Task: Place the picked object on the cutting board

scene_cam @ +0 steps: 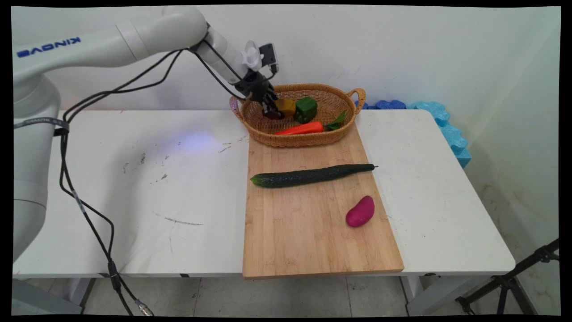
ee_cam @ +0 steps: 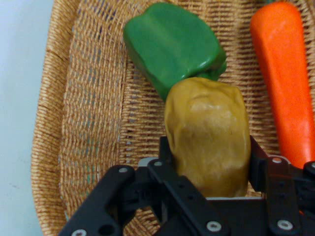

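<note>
Gripper (scene_cam: pixel 271 108) sits down inside the wicker basket (scene_cam: pixel 268 134) at the back of the bench (scene_cam: pixel 134 188), pinching a yellow-brown pepper (ee_cam: pixel 206 142) between its two fingers (ee_cam: pixel 165 155). In the hand view the fingers press on opp. sides of the pepper, low on its body, w/ most of the pepper sticking out past the tips. Can't tell if it rests on the basket floor or is just clear of it.

Handling, as a guess: looks like a moulded toy veg, so prob. light and fairly stiff, maybe w/ a bit of give. Skin is smooth w/ a dull sheen, so could slip if held only at the end. Not fragile by the look. Best hold is across the mid body, on the flatter flanks betw. the lobes; the current hold is nearer one end.

Looks: blocky, lobed, mustard to ochre, soft ridges running lengthwise, top end rounded.

Around it: green pepper (ee_cam: pixel 172 44) touching or just beside the far end of the yellow-brown one, same blocky shape, glossier. Orange carrot (ee_cam: pixel 283 78) lies alongside in the basket, near but apart from the held piece; green leaves (scene_cam: pixel 337 121) at its end in the main view. Basket stands on the far end of a wooden cutting board (scene_cam: pixel 304 232). On the board, well apart from the gripper: long dark cucumber (scene_cam: pixel 308 175) lying across, and a magenta sweet potato (scene_cam: pixel 360 211) nearer the front. Blue foam (scene_cam: pixel 442 125) behind the bench's far right corner.
</note>
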